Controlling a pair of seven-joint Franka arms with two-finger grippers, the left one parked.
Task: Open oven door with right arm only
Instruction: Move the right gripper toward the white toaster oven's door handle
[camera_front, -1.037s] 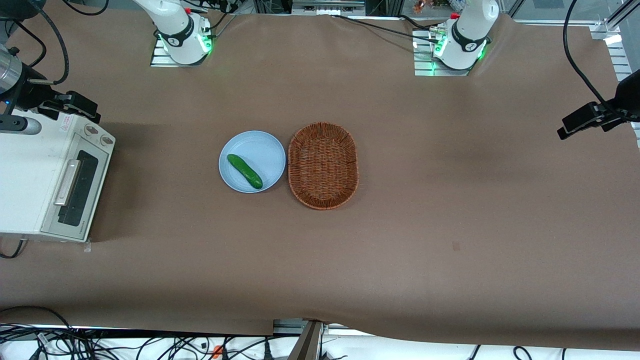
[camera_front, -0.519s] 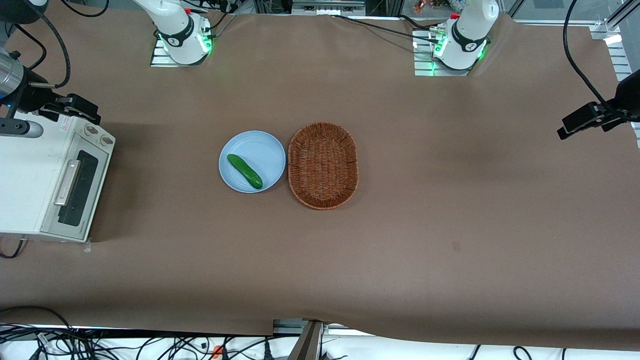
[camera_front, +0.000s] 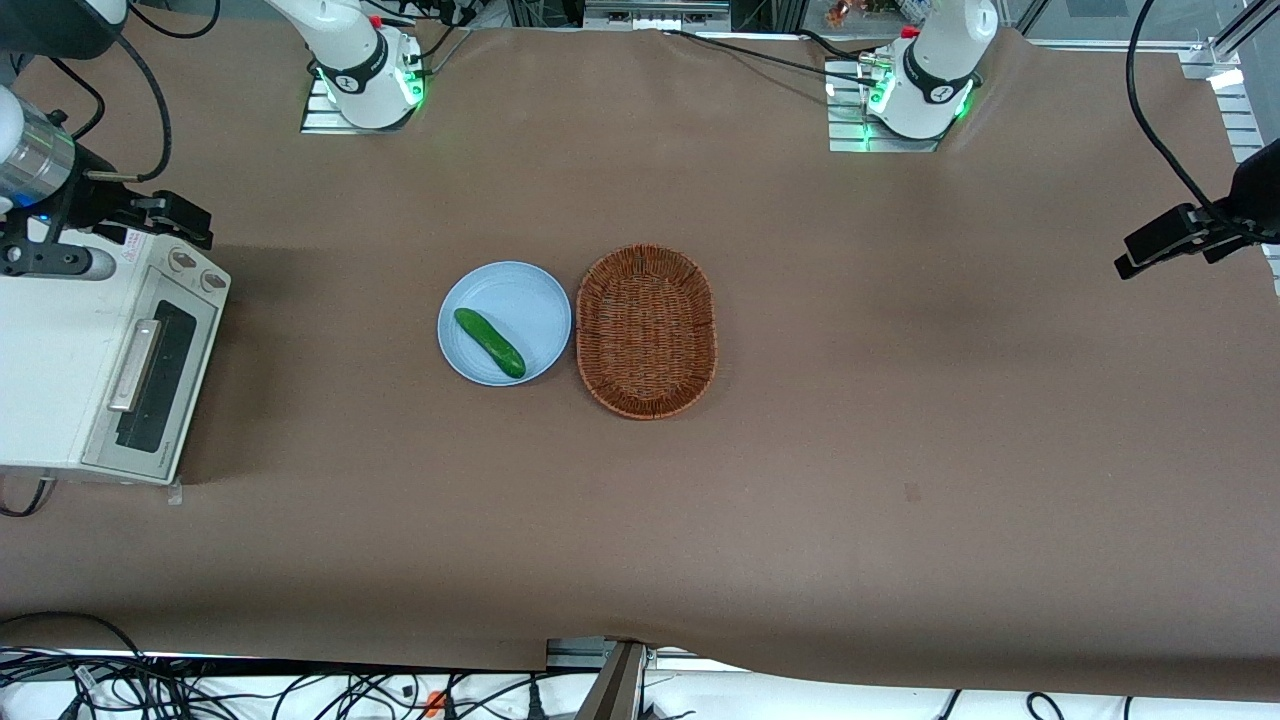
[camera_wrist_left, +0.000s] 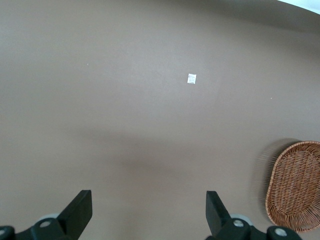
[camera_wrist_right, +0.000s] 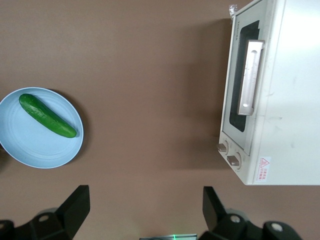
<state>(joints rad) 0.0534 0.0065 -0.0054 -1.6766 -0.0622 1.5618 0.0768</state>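
Note:
The cream-white toaster oven (camera_front: 60, 360) stands at the working arm's end of the table. Its oven door (camera_front: 150, 375) is closed, the silver bar handle (camera_front: 135, 365) lying across the dark glass. The right wrist view shows the same door (camera_wrist_right: 242, 100) and handle (camera_wrist_right: 250, 77) closed. The right arm (camera_front: 40, 150) hangs above the oven's end farther from the front camera. Its black gripper (camera_front: 185, 222) hovers near the control knobs (camera_front: 195, 270). The gripper (camera_wrist_right: 145, 202) is open, with bare table between its fingers (camera_wrist_right: 75, 205), and it touches nothing.
A light blue plate (camera_front: 520, 300) holding a green cucumber (camera_front: 489, 342) sits mid-table beside an empty wicker basket (camera_front: 647, 330). The right wrist view also shows the plate (camera_wrist_right: 30, 145) and cucumber (camera_wrist_right: 47, 116). The basket (camera_wrist_left: 295, 185) shows in the left wrist view too.
The right arm's wrist and gripper have shifted a little toward the table's middle, still above the oven. The oven door has not moved.

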